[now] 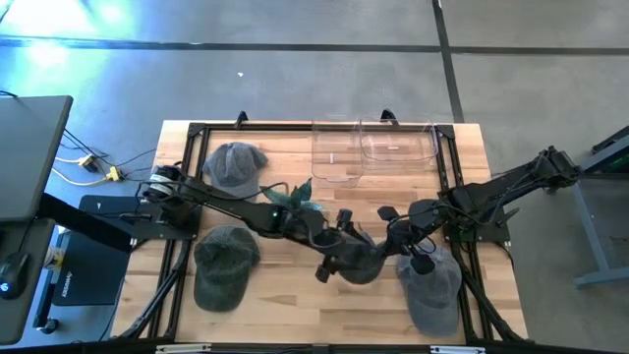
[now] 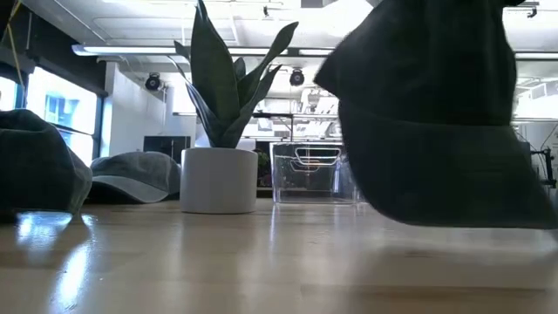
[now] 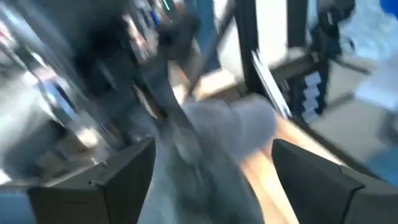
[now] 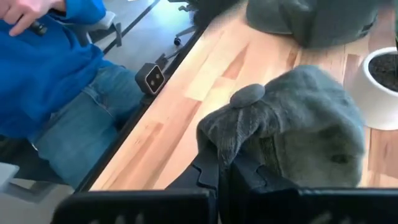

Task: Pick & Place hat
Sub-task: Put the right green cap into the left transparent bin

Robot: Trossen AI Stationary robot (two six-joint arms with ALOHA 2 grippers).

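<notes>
Fabric of a dark grey hat (image 4: 292,124) is bunched between the fingers of my right hand (image 4: 224,165), which is clamped tight on a fold of its crown and carries it clear of the bench (image 1: 295,305), as the low view shows. My left hand (image 1: 329,265) sits just beside my right, over the middle of the bench near its front edge; its fingers (image 3: 121,174) stand wide apart with blurred grey cloth between them, and I cannot tell whether they touch it. Just past my right hand, toward the bench corner, lies a lighter grey cap (image 1: 432,290). Back along my left arm lie two more caps, a dark one (image 1: 224,265) near the front edge and a paler one (image 1: 234,162) farther back. A potted plant (image 1: 293,197) stands close by my left forearm, and clear plastic bins (image 1: 373,147) sit at the far edge, well apart from both hands. A seated person in a blue top (image 4: 50,68) is beside the bench.
</notes>
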